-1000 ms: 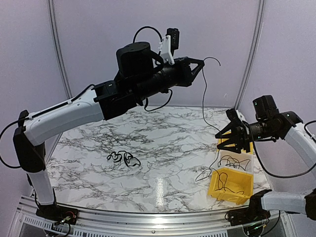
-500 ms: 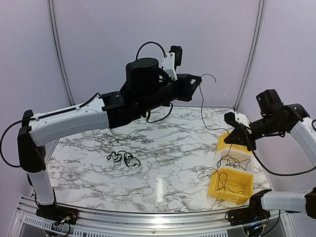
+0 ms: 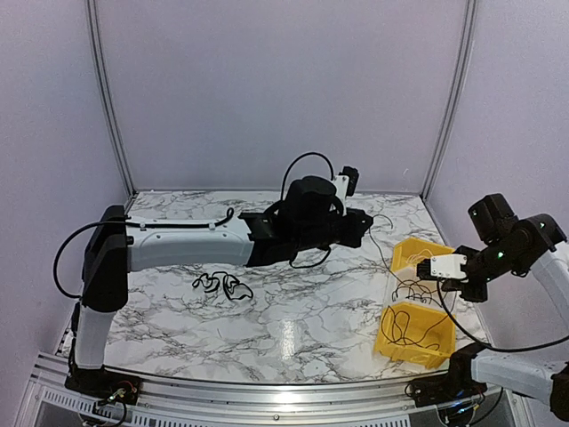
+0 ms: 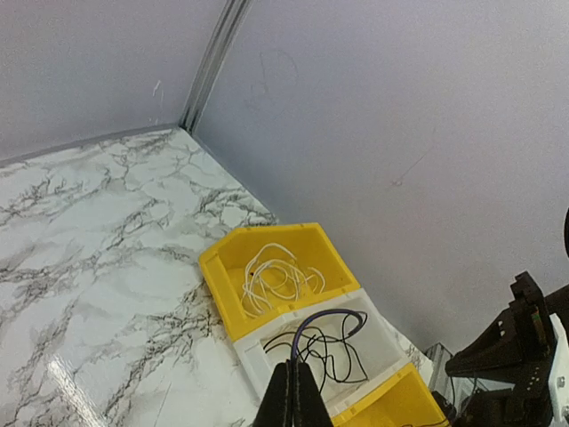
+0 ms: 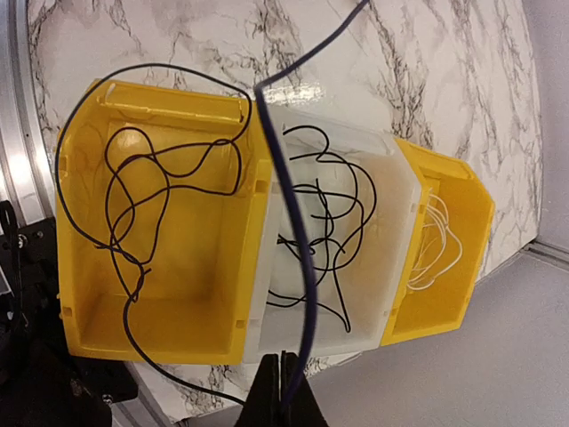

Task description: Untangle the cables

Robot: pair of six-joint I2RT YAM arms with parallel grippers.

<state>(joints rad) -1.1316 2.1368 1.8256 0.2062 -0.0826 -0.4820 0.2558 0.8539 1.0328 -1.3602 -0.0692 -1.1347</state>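
Worktop (image 3: 178,302): white marble pattern with grey veins, glossy (a light glints off it near the front).
Bins: three in a row on the right side, touching side to side.
Near bin (image 3: 413,356): yellow.
Middle bin (image 5: 364,302): white, translucent.
Far bin (image 3: 404,249): yellow.
Walls (image 3: 267,89): plain pale lilac.
Front rail (image 3: 267,396): grey metal along the near edge.

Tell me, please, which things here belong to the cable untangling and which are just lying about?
Job: tangled cables; dark cable pinched by left gripper and right gripper; sorting bins.
Just there: marble table; booth walls.
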